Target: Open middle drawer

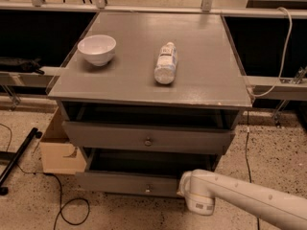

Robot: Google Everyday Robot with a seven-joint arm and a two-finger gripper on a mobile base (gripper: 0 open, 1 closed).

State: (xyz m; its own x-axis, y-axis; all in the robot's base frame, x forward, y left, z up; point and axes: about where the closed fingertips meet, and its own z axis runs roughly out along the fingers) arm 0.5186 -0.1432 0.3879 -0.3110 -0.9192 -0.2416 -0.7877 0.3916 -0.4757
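Note:
The grey cabinet [148, 66] shows two drawer fronts, each with a small round knob. The wider upper front [110, 137] stands pulled out a little. Below it the narrower middle drawer [115, 182] also stands out slightly, with a dark gap above it and its knob [147, 189] at the centre. My white arm [249, 200] reaches in from the lower right. My gripper [186, 188] is at the arm's end, against the right end of the middle drawer's front, to the right of the knob.
On the cabinet top stand a white bowl [97, 49] at the left and a plastic bottle [166, 63] lying on its side near the middle. A cardboard box [60, 150] sits on the floor left of the cabinet, with black cables [62, 210] nearby.

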